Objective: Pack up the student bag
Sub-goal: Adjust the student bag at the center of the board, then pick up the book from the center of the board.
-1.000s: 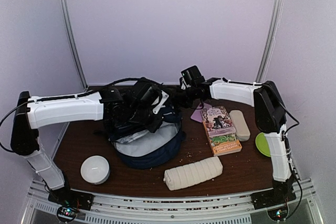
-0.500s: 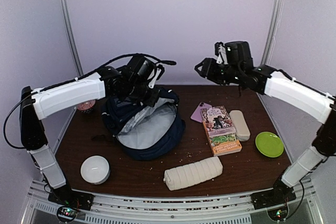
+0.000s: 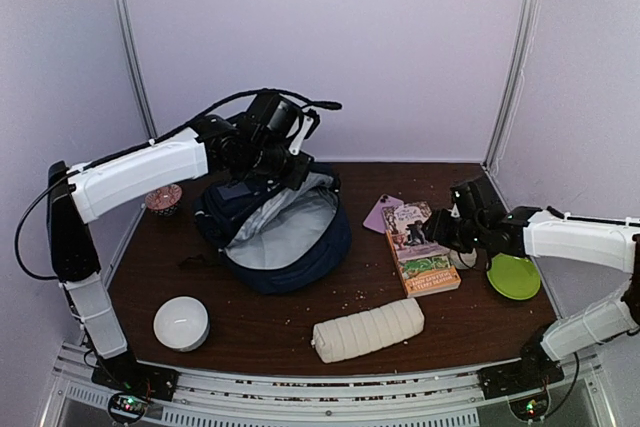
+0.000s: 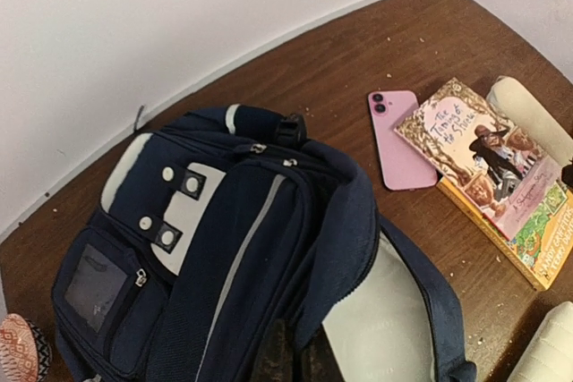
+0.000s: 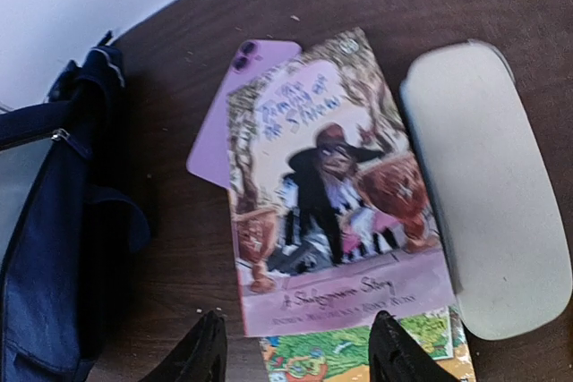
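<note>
The student bag (image 3: pixel 290 247) is a dark navy backpack lying open in the middle of the table, with its light grey lining showing. My left gripper (image 3: pixel 278 162) is shut on the bag's upper flap and holds it raised; in the left wrist view its dark fingers (image 4: pixel 291 360) pinch the navy edge of the bag (image 4: pixel 233 248). My right gripper (image 3: pixel 440 230) is open and empty, low over a purple-covered book (image 3: pixel 420 245). In the right wrist view the gripper (image 5: pixel 300 355) spans the near end of that book (image 5: pixel 331 194).
A purple phone (image 3: pixel 380 212) lies partly under the book, which sits on a second yellow-green book. A cream oval case (image 5: pixel 483 194) and a green plate (image 3: pixel 513 277) are to the right. A white ribbed pouch (image 3: pixel 368 329), a white round object (image 3: pixel 181 322) and a patterned cup (image 3: pixel 163 198) are also here.
My right gripper left the bag, rose, then came down open over the books. My left gripper lifted the bag's flap, so the bag stands more open.
</note>
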Robot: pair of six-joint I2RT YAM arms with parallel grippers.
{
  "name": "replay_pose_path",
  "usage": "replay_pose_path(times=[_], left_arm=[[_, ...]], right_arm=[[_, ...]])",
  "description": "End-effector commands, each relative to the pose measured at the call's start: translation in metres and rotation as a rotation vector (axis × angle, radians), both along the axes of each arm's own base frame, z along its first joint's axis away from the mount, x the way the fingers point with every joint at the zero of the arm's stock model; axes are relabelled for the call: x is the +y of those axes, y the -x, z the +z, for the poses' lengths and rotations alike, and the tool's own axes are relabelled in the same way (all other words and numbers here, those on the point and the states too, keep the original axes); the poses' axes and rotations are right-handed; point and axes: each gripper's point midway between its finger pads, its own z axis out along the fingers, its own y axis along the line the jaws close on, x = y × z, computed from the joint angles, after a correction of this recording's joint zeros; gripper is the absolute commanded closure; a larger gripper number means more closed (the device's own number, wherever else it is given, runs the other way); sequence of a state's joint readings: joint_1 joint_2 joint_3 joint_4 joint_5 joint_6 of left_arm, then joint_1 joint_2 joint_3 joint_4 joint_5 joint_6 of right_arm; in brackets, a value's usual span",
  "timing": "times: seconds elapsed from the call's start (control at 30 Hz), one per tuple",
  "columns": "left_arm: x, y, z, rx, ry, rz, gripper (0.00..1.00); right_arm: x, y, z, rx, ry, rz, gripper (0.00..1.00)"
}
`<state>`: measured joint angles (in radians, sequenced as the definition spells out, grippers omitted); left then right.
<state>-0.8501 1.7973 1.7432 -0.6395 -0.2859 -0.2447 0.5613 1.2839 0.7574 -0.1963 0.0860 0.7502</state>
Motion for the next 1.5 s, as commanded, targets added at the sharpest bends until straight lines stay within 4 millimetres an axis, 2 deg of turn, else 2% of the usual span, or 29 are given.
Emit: replay_pose_path(times=[0.0,0.2,0.37,0.5,0.7,0.87,1.0,1.07,1.2,1.37,1.47], left_arm=[[-0.018,-0.015,-0.014,0.0,0.086,0.017,1.0],[-0.017,-0.005,-0.049,0.064,0.094,0.012,1.0],[-0.007,-0.001,-0.065,0.09,0.091,0.061,1.0],[-0.001,0.004,-0.071,0.098,0.103,0.078,1.0],[0.005,0.013,-0.08,0.107,0.097,0.078,1.0],[0.01,0.018,-0.078,0.103,0.111,0.079,1.0],[0.011,0.019,-0.077,0.101,0.113,0.075,1.0],[0.011,0.019,-0.077,0.102,0.114,0.075,1.0],[0.012,0.02,-0.077,0.101,0.118,0.077,1.0],[0.01,0.021,-0.081,0.111,0.117,0.072,1.0],[0.01,0.021,-0.085,0.12,0.112,0.069,1.0]], right_arm=[[-0.005,0.001,-0.009,0.033,-0.142,-0.085,0.46],[-0.022,0.014,-0.042,0.089,-0.346,-0.261,0.45],[-0.026,0.011,-0.049,0.098,-0.479,-0.391,0.45],[-0.034,0.005,-0.057,0.09,-0.503,-0.479,0.45],[-0.029,0.004,-0.082,0.152,-0.549,-0.52,0.44],[-0.037,0.008,-0.098,0.165,-0.56,-0.579,0.45],[-0.04,0.004,-0.104,0.164,-0.565,-0.593,0.47],[-0.039,0.004,-0.109,0.178,-0.568,-0.587,0.5],[-0.042,0.008,-0.118,0.182,-0.578,-0.595,0.64],[-0.049,0.016,-0.13,0.189,-0.572,-0.604,0.86],[-0.05,0.017,-0.13,0.179,-0.589,-0.595,1.0]])
